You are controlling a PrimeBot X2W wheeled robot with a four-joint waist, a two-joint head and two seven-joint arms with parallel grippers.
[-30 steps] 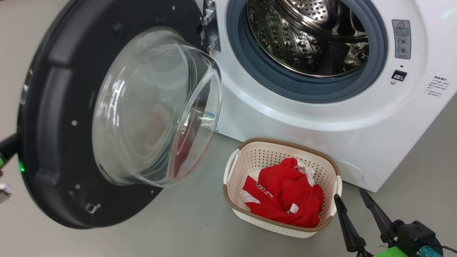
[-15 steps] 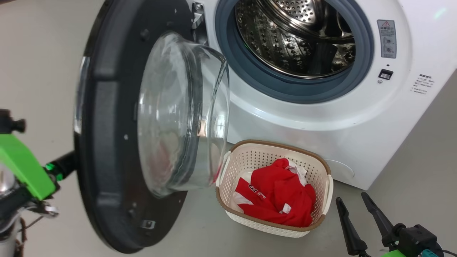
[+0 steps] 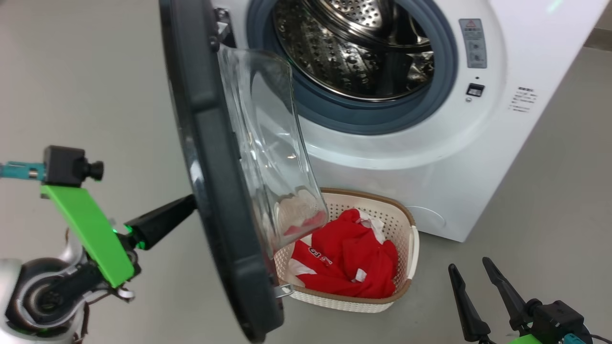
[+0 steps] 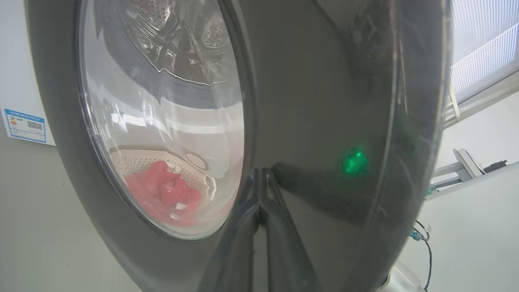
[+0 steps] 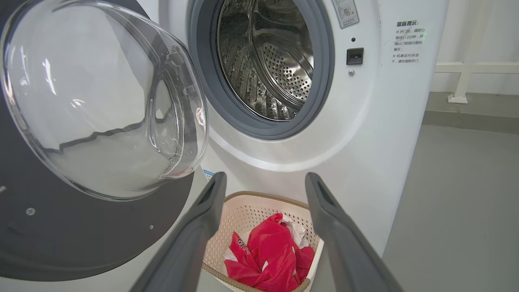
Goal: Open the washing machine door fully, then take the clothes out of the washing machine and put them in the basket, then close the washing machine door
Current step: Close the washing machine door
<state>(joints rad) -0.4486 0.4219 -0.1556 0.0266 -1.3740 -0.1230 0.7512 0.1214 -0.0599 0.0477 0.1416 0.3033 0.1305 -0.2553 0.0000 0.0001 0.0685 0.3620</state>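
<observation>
Left hand (image 3: 189, 204) is touching the outer face of the half-open washing machine door (image 3: 210, 167).
Its fingers are pressing shut together, gripping nothing; the clothes (image 3: 354, 263) are lying in the basket (image 3: 413, 251) before the washing machine (image 3: 430, 157); the right hand (image 3: 469, 265) is hanging wide open, empty.

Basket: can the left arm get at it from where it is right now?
Probably not. The left gripper is shut, its tips against the outer face of the washer door, and that door stands between it and the basket. It would likely have to come round the door's edge first.
</observation>
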